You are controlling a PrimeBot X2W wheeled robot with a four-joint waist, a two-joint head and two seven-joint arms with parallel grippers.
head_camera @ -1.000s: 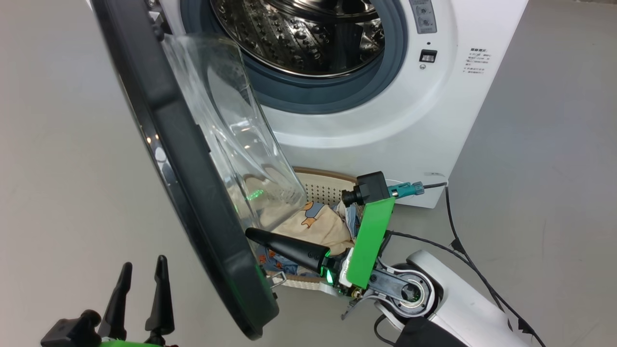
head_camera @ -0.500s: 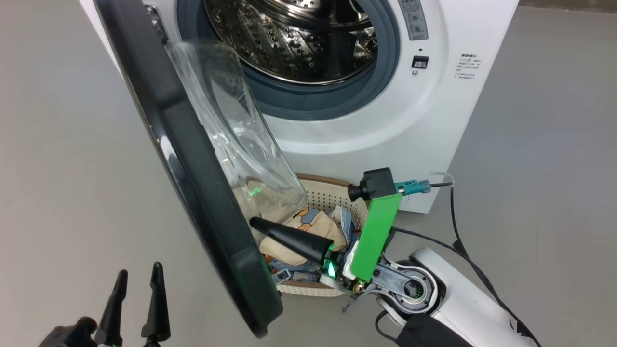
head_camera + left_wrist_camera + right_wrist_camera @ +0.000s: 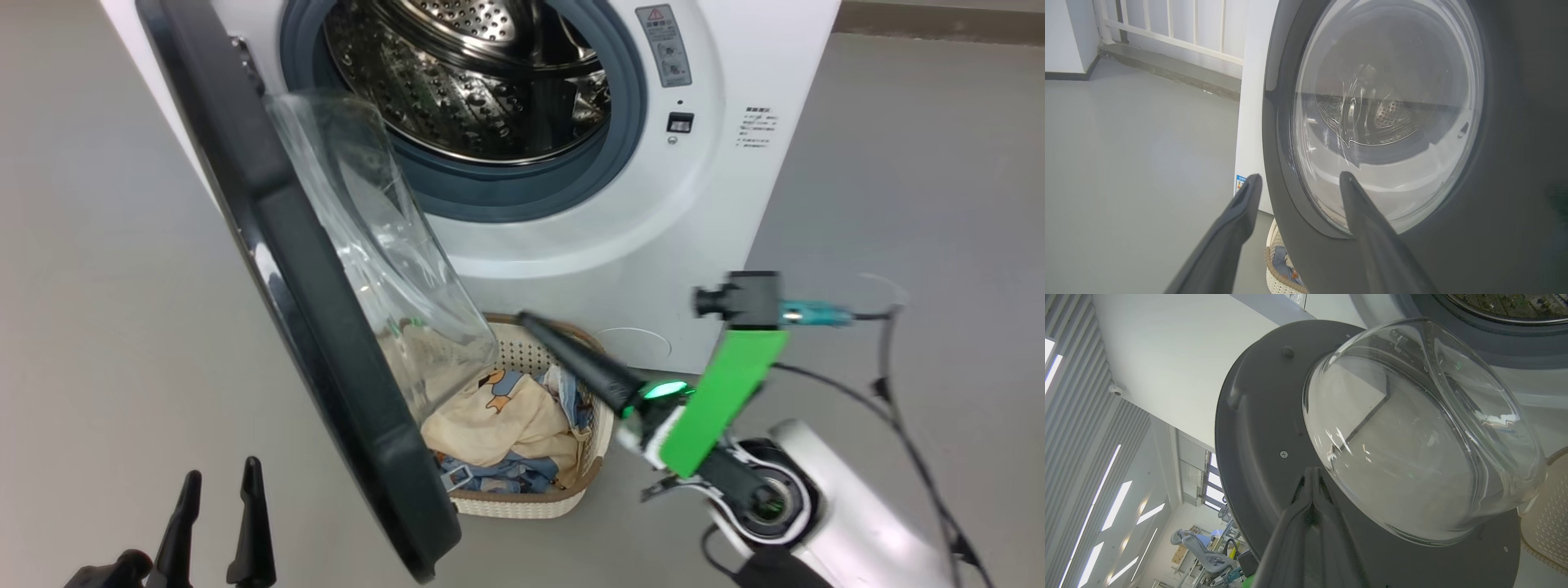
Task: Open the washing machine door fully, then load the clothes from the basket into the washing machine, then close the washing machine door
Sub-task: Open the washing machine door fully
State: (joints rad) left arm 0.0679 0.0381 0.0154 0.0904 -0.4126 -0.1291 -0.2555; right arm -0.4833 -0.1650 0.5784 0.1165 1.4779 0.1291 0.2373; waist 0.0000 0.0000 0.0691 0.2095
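Note:
The white washing machine (image 3: pixel 735 204) stands with its steel drum (image 3: pixel 465 82) exposed. The washing machine door (image 3: pixel 326 327) hangs part-way open, edge-on to the head view, black rim toward me and glass bowl facing the machine. Below it sits the basket (image 3: pixel 522 502) holding cream and blue clothes (image 3: pixel 506 416). My right gripper (image 3: pixel 529 318) is shut and empty, its tip above the basket's far rim, right of the glass. In the right wrist view its closed tip (image 3: pixel 1311 469) points at the door's inner face (image 3: pixel 1257 416). My left gripper (image 3: pixel 220 474) is open, outside the door (image 3: pixel 1515 163).
Grey floor lies to the left and right of the machine. A black cable (image 3: pixel 898 408) trails over the floor at the right, behind my right forearm. A low ledge with white railing (image 3: pixel 1167 36) runs along the back wall left of the washer (image 3: pixel 1251 102).
My shut right gripper has pulled away from the door's lower inner rim, up and to the right, to above the basket's far side. The head camera has shifted too.

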